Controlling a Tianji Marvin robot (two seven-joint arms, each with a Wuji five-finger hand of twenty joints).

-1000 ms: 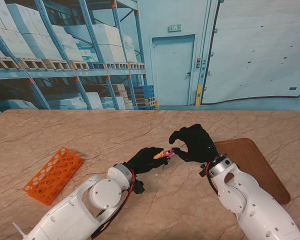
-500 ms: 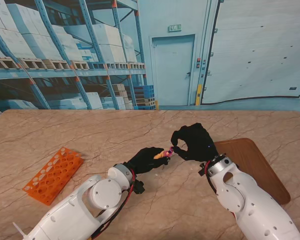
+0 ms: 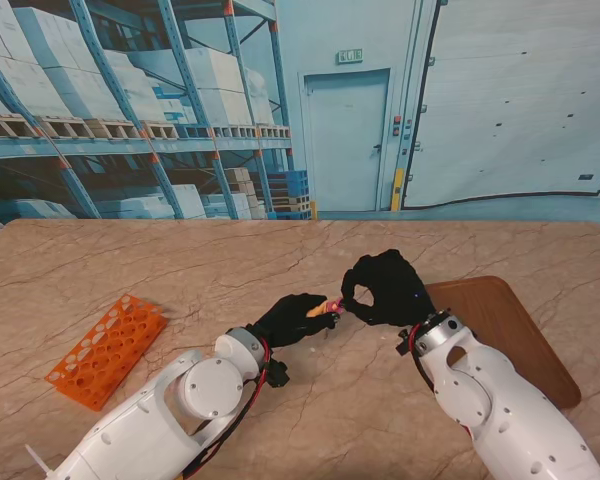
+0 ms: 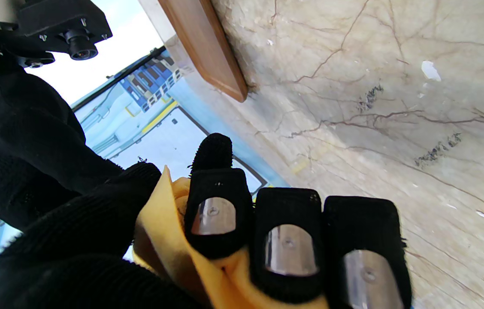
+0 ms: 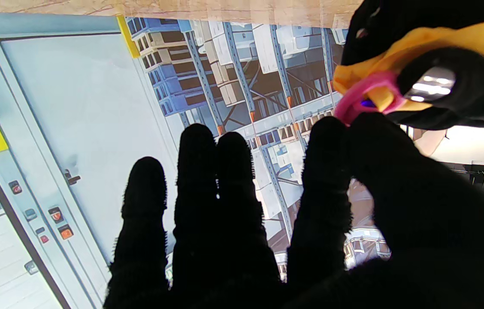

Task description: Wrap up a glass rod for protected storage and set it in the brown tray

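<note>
My left hand (image 3: pixel 295 318) is shut on a yellow cloth bundle (image 3: pixel 323 308), held a little above the table near its middle. The cloth (image 4: pixel 169 240) passes under its fingers (image 4: pixel 289 240); the glass rod itself is hidden inside. A pink band (image 3: pixel 338 301) rings the bundle's right end. My right hand (image 3: pixel 385 288) meets that end, thumb and forefinger pinched on the pink band (image 5: pixel 362 92) while the other fingers (image 5: pixel 207 193) stay spread. The brown tray (image 3: pixel 510 330) lies to the right of both hands, with nothing visible in it.
An orange test-tube rack (image 3: pixel 108 350) lies on the marble table at the left, near my left arm. The tray's edge (image 4: pixel 203 43) shows in the left wrist view beyond the hands. A warehouse backdrop stands behind the far table edge.
My right hand has shifted slightly left toward the bundle's end, and its thumb and forefinger have closed in on the pink band. The left hand has held still.
</note>
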